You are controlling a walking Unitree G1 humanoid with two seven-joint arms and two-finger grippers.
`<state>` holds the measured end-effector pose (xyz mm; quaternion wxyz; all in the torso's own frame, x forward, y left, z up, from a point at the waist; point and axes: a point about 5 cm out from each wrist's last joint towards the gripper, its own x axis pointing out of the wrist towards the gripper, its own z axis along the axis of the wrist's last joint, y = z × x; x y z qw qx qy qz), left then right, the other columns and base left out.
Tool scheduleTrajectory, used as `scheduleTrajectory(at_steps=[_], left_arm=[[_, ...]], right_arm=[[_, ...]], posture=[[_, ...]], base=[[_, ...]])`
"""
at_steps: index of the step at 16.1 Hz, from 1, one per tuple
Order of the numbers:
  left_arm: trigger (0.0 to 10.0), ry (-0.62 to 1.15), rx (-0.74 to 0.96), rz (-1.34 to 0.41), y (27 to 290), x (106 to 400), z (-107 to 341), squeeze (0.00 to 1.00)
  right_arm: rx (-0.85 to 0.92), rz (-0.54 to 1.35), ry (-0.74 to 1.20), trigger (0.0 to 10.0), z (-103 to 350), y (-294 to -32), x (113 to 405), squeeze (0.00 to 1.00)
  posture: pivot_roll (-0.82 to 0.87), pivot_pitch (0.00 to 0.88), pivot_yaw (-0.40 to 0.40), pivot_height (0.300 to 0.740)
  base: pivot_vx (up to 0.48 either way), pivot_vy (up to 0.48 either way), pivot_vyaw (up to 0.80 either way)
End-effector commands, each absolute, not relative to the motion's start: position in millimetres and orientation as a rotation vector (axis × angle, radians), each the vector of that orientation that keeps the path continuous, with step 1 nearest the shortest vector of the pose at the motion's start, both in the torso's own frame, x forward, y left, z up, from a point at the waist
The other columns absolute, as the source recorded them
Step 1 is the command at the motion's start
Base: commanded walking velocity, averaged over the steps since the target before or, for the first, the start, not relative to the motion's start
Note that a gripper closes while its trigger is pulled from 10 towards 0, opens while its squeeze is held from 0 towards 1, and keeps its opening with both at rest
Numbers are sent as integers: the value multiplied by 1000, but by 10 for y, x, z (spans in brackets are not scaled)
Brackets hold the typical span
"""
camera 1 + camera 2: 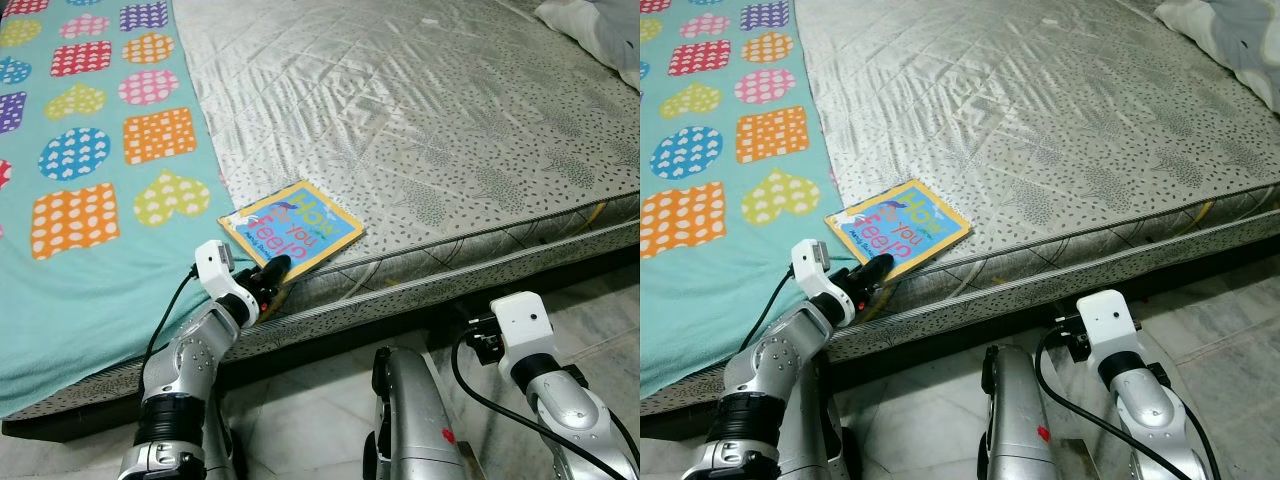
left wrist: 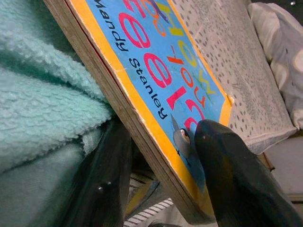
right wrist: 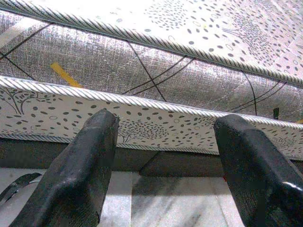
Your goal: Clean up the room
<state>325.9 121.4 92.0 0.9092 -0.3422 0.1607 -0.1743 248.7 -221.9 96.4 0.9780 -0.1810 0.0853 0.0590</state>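
Observation:
A children's board book (image 1: 292, 228) with a blue cover and orange border lies on the grey mattress (image 1: 430, 120) near its front edge, beside a teal blanket (image 1: 90, 200). My left gripper (image 1: 272, 277) is at the book's near corner, one black finger (image 2: 236, 179) on the cover and the other under the book's edge, still partly open around the book (image 2: 156, 85). My right gripper (image 3: 165, 170) hangs low in front of the mattress side, open with nothing between its fingers (image 3: 80, 165).
The teal blanket with coloured hearts and squares covers the left part of the bed. A white pillow (image 1: 600, 30) lies at the far right corner. Pale marble floor (image 1: 330, 430) runs in front of the bed, with my own silver body (image 1: 415, 420) below.

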Motion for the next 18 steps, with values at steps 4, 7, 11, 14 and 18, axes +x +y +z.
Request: scheduleTrajectory(at_steps=[4, 7, 11, 14, 18], left_arm=[[10000, 339, -885, -406, 1125, 3230, 850, 1000], [10000, 358, -870, -428, 1071, 3239, 832, 1000], [6353, 333, -947, -412, 1098, 3304, 857, 0], [0, 312, -974, -417, 1115, 3340, 892, 0], [0, 301, -1011, -410, 1105, 3359, 895, 0]], right_arm=[[-361, 119, 184, 10000, 918, -2205, 2480, 0], [-361, 118, 182, 10000, 922, -2204, 2487, 0], [-361, 115, 177, 10000, 926, -2202, 2498, 0], [-361, 116, 174, 10000, 927, -2197, 2511, 0], [-361, 116, 173, 10000, 925, -2191, 2523, 0]], posture=[[-243, 161, -18, 496], [-245, 161, -19, 496], [-248, 158, -20, 496], [-246, 154, -22, 496], [-249, 153, -23, 496]], base=[[0, 0, 0], [0, 0, 0], [0, 0, 0], [0, 0, 0], [0, 0, 0]])
